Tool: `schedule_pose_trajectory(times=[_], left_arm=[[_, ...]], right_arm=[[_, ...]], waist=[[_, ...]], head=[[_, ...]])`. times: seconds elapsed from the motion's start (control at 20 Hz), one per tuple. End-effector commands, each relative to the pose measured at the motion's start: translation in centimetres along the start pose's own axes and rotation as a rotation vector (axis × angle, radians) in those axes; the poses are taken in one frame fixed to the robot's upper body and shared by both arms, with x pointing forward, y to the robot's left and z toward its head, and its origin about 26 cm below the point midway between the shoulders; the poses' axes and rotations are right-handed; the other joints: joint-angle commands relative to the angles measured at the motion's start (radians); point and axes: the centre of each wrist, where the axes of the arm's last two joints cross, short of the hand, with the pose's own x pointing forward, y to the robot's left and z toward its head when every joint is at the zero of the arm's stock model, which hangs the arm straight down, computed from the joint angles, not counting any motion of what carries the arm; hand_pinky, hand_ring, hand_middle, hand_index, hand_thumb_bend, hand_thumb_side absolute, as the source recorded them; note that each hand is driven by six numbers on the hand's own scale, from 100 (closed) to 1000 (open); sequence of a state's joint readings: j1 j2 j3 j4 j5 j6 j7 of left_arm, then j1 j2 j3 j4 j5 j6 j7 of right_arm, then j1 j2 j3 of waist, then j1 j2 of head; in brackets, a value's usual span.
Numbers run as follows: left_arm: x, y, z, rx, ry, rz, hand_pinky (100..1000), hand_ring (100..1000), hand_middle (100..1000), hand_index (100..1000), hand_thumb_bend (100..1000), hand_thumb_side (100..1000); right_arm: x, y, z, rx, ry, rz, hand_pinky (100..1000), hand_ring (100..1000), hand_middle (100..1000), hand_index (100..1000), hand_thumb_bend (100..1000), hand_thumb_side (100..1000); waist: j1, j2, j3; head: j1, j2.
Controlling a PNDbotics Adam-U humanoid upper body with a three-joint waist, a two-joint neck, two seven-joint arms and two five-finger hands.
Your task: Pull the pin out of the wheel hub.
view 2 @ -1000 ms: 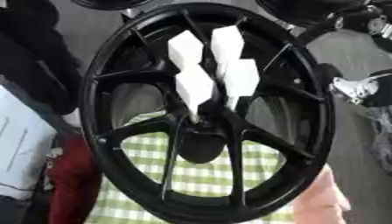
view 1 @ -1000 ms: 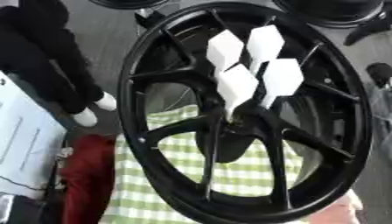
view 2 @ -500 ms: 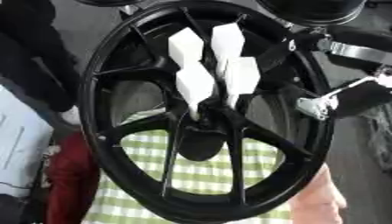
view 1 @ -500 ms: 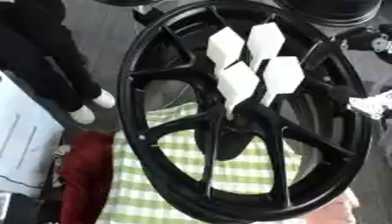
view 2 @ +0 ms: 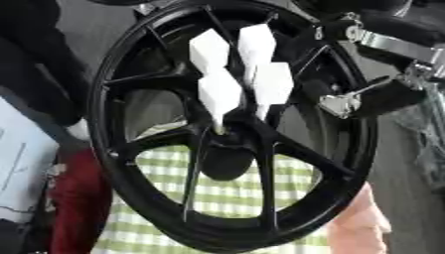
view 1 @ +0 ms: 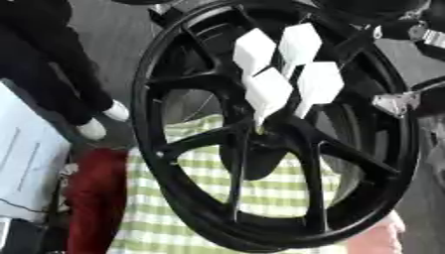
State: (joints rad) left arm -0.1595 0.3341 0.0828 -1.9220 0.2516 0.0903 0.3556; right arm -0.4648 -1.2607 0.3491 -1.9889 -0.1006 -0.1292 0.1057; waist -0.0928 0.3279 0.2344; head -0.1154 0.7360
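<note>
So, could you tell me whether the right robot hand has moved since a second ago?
Yes: the right robot hand has come in from the right toward the wheel, nearing its white pins.

Stereo head pair, looking down, close: both eyes share the black spoked wheel [view 1: 260, 129]; robot's right hand [view 2: 382, 94] at right edge.

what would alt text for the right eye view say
A large black spoked wheel lies flat and fills the view, with four white blocky pins sticking out of its hub. The robot's black and silver right arm reaches in from the upper right beside the rim. A green and white checked cloth shows through the lower spokes.
</note>
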Motion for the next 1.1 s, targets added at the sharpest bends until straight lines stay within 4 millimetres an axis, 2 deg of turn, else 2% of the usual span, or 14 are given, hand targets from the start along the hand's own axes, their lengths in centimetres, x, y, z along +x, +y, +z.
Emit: schedule_pose_trajectory(times=[0.05,0.5,0.6,0.65,0.7,0.8,1.1], left_arm=[[0.6,0.2,-0.2,-0.014,-0.022,-0.012,550,851,882,737,230,889],[0.6,0.1,-0.3,-0.017,-0.02,-0.012,550,853,883,730,230,891],[0.6,0.1,-0.3,-0.018,-0.02,-0.01,550,853,882,728,231,891],[0.6,0.1,-0.3,-0.019,-0.02,-0.009,550,853,881,728,231,891],[0.6,0.1,-0.3,-0.021,-0.02,-0.008,550,853,880,727,231,891],[0.6,0.0,-0.3,-0.023,-0.02,-0.007,550,854,879,726,232,892],[0.5,0.0,-0.2,-0.026,-0.016,-0.004,550,855,878,725,234,895]], right_arm=[[0.6,-1.1,-0.2,-0.053,-0.012,0.061,926,779,696,839,100,100],[1.0,-0.6,-1.0,-0.019,-0.017,0.065,938,798,710,845,100,100],[1.0,-0.4,-1.0,-0.001,-0.011,0.056,943,803,713,844,100,140],[0.9,-0.3,-1.1,0.006,-0.008,0.051,947,800,706,836,100,215],[0.9,-0.1,-1.1,0.012,-0.003,0.041,952,798,701,831,100,250],[0.9,0.0,-1.1,0.012,0.008,0.016,957,792,693,825,100,285],[0.9,0.1,-1.1,0.021,0.023,-0.007,962,794,694,821,100,301]], waist=[[0.002,-0.023,-0.002],[-0.002,-0.017,0.007],[-0.003,-0.015,0.008],[-0.004,-0.015,0.008],[-0.004,-0.014,0.007],[-0.005,-0.013,0.007],[-0.007,-0.011,0.009]], head=[[0.001,-0.003],[-0.007,-0.004],[-0.008,-0.004],[-0.008,-0.004],[-0.007,-0.003],[-0.006,-0.003],[-0.007,-0.005]])
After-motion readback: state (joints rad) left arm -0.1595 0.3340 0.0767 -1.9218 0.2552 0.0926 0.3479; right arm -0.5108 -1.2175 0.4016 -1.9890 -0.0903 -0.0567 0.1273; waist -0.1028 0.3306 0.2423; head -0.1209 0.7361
